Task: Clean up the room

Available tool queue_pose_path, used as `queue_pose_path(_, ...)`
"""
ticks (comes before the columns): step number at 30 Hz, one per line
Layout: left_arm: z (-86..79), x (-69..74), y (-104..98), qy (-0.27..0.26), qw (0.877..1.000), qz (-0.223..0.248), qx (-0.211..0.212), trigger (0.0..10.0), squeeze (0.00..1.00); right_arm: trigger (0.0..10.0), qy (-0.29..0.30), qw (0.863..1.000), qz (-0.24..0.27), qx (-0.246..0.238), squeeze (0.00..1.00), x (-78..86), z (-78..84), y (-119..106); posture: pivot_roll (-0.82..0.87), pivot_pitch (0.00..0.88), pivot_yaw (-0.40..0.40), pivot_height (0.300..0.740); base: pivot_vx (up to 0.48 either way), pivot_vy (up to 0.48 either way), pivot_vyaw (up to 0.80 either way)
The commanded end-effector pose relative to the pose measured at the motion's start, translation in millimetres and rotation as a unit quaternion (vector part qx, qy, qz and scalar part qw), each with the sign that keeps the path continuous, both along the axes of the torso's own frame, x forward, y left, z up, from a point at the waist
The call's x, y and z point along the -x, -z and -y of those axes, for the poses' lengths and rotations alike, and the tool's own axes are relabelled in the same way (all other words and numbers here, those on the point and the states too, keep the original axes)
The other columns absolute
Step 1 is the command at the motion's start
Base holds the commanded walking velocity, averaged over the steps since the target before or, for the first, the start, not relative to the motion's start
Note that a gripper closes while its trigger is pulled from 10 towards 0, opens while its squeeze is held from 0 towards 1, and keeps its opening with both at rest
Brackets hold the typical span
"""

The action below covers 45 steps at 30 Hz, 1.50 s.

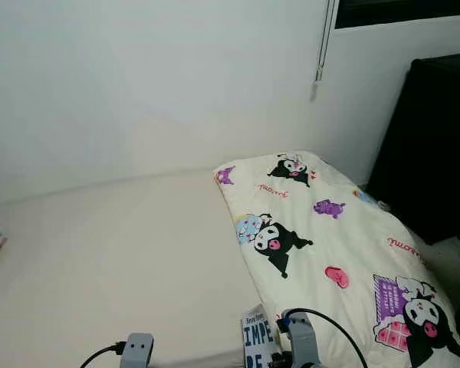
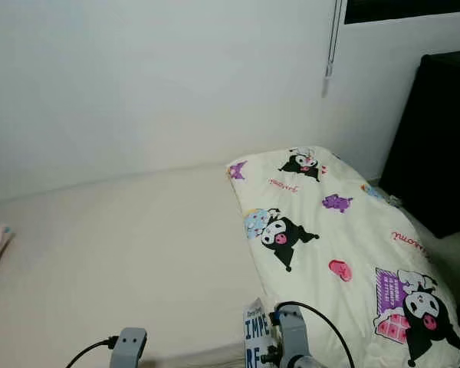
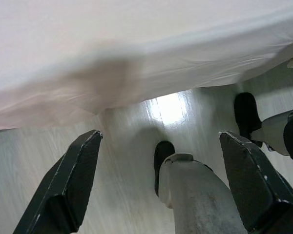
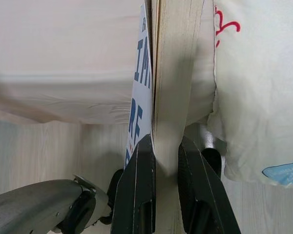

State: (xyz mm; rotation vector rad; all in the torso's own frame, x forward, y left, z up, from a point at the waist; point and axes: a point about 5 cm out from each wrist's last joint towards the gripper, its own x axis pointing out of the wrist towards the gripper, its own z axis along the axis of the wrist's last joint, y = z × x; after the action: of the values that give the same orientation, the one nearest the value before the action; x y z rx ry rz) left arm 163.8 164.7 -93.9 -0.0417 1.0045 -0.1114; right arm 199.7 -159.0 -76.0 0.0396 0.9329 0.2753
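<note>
The right pincer (image 4: pixel 167 161) is clenched on a book (image 4: pixel 172 73), its two black fingers (image 4: pixel 136 185) pinching the lower edge of the pages with the blue-lettered cover facing the bare side of the bed (image 1: pixel 115 253). In the head views the book (image 1: pixel 257 337) stands upright at the bed's near edge, just beside the near corner of the cartoon-print quilt (image 1: pixel 345 245).

To do this step well, I would judge the grip needs to stay firm and low on the book so the pages do not fan open, and the book should be lifted clear of the mattress edge before it is carried anywhere, since it hangs close to the quilt's fold.

The right arm is raised in front of the body, wrist angled down toward the bed edge. The left pincer (image 3: pixel 161 185) is released, fingers spread wide, aimed down at the pale floor (image 3: pixel 132 146) below the bed's overhang
</note>
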Motion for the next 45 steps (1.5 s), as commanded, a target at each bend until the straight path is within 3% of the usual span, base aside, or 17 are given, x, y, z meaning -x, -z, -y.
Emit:
queue_pose_path(1,-2.4,-0.3,0.0,0.005,1.0,-0.006,-0.004,10.0,0.0,10.0,-0.01,0.999,-0.035,-0.003,0.0,15.5,-2.9,8.4,-0.16,0.0,0.033,0.74,0.0,0.0,0.0)
queue_pose_path(10,-4.7,-0.6,-0.4,0.003,1.0,-0.003,-0.006,10.0,0.0,10.0,-0.021,1.0,-0.021,0.001,0.0,11.8,-5.3,6.4,-0.13,0.0,0.024,0.74,0.0,0.0,0.0)
queue_pose_path(16,-6.0,-3.8,-2.1,-0.033,0.999,0.009,0.006,10.0,0.0,10.0,0.027,0.998,0.041,-0.036,0.0,-19.5,1.0,-12.3,-0.09,0.0,0.007,0.74,0.0,0.0,0.8)
queue_pose_path(18,-5.9,-3.8,-2.0,-0.034,0.999,0.009,0.006,10.0,0.0,10.0,0.03,0.998,0.045,-0.039,0.0,-21.5,1.3,-13.6,-0.09,0.0,0.007,0.74,0.0,0.0,0.8)
queue_pose_path(22,-6.0,-2.4,-1.4,-0.028,1.0,0.006,0.003,10.0,0.0,10.0,0.031,0.995,0.077,-0.048,0.0,-37.8,3.3,-25.1,-0.12,0.0,0.029,0.74,0.0,0.0,0.79)
queue_pose_path(23,-6.9,-1.7,-1.1,-0.02,1.0,0.003,-0.004,10.0,0.0,10.0,0.027,0.993,0.105,-0.055,0.0,-49.1,4.5,-34.2,-0.13,0.0,0.04,0.74,0.0,0.0,0.79)
queue_pose_path(26,-9.0,-3.2,-1.9,-0.013,1.0,0.004,-0.01,10.0,0.0,10.0,0.006,0.991,0.125,-0.051,0.0,-55.9,4.3,-40.4,-0.13,0.0,0.044,0.74,0.0,0.0,0.79)
queue_pose_path(29,-11.6,-4.7,-2.7,-0.012,1.0,0.005,-0.014,10.0,0.0,10.0,-0.046,0.991,0.124,-0.023,0.0,-54.1,1.7,-39.4,-0.13,0.0,0.048,0.74,0.0,0.0,0.79)
queue_pose_path(31,-14.7,-6.3,-3.7,-0.024,1.0,0.007,-0.011,10.0,0.0,10.0,-0.117,0.987,0.112,0.011,0.0,-45.9,-3.4,-33.5,-0.12,0.0,0.045,0.74,0.0,0.0,0.79)
queue_pose_path(33,-18.0,-8.4,-5.0,-0.03,0.999,0.011,-0.013,10.0,0.0,10.0,-0.144,0.985,0.085,0.029,0.0,-34.2,-4.2,-24.5,-0.11,0.0,0.029,0.74,0.0,0.0,0.79)
queue_pose_path(37,-19.5,-11.4,-6.5,-0.065,0.998,0.019,-0.004,10.0,0.0,10.0,-0.163,0.985,0.044,0.045,0.0,-16.4,-2.1,-12.2,-0.06,0.0,-0.002,0.74,0.0,0.0,0.79)
queue_pose_path(45,-13.2,-5.6,-3.1,-0.07,0.998,0.01,0.002,10.0,0.0,10.0,-0.138,0.988,0.026,0.057,0.0,-9.7,6.7,-7.6,-0.07,0.0,-0.004,0.74,0.0,0.0,0.79)
